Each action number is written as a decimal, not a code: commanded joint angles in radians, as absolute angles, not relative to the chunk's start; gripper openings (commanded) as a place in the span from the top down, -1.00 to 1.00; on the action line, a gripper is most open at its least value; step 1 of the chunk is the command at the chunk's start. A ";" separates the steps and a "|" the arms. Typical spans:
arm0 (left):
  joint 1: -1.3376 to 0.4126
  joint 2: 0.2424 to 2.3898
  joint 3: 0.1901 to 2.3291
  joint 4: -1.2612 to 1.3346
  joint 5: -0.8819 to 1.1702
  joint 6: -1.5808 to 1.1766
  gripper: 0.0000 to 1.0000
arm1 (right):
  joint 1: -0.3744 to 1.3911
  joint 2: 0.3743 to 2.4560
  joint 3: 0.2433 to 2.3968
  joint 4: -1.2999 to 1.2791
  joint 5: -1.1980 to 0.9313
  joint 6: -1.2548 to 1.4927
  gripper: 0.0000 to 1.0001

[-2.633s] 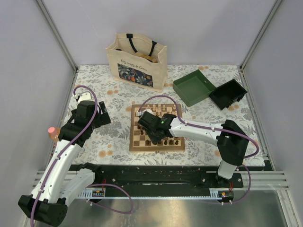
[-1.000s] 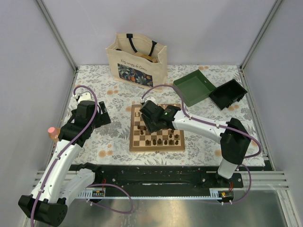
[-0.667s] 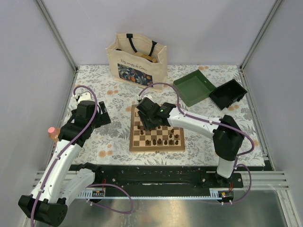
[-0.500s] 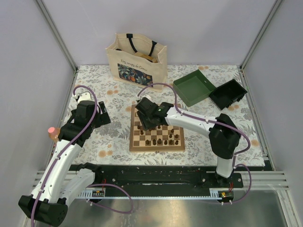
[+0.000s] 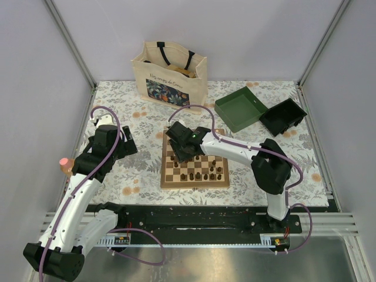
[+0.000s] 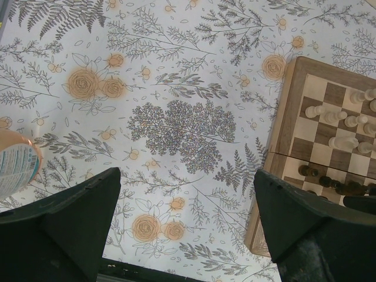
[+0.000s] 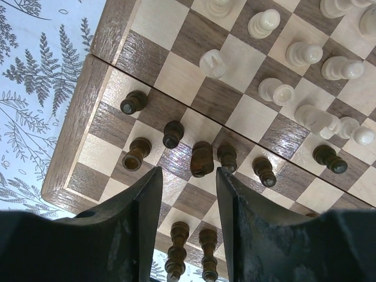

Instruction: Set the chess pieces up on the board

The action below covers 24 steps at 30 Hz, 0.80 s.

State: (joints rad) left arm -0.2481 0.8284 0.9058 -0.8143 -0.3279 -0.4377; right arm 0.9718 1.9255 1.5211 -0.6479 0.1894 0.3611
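Chess board in the middle, bag and boxes behind.
The cloth bag (image 5: 169, 73) holds something tan. The board (image 5: 194, 185) holds the chess pieces (image 7: 265, 22). The green box (image 5: 238, 109) sits open. The left gripper (image 6: 187, 176) is wide, holding nothing. The right gripper (image 7: 188, 173), partly open, hangs over a dark piece (image 7: 201, 159).

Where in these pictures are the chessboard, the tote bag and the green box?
Chessboard (image 5: 194, 184), overhead view, on its near wooden border.
Tote bag (image 5: 169, 88), overhead view, on its printed front panel.
Green box (image 5: 237, 109), overhead view, on its bare inside floor.
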 commanded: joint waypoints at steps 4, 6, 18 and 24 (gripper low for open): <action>-0.241 0.822 0.903 -0.779 -0.313 -0.428 -0.98 | 0.962 1.950 1.575 -0.647 0.178 0.339 0.02; -0.238 0.822 0.902 -0.778 -0.313 -0.426 -0.98 | 0.962 1.956 1.577 -0.649 0.183 0.336 0.03; -0.238 0.824 0.902 -0.778 -0.310 -0.428 -0.98 | 0.959 1.967 1.585 -0.655 0.207 0.330 0.06; -0.238 0.824 0.900 -0.779 -0.310 -0.428 -0.98 | 0.957 1.971 1.582 -0.657 0.207 0.327 0.17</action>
State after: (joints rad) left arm -0.2428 0.8284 0.9058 -0.8143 -0.3180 -0.4374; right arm 0.9665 1.9652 1.5444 -0.6533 0.1921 0.3412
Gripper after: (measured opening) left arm 0.988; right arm 0.437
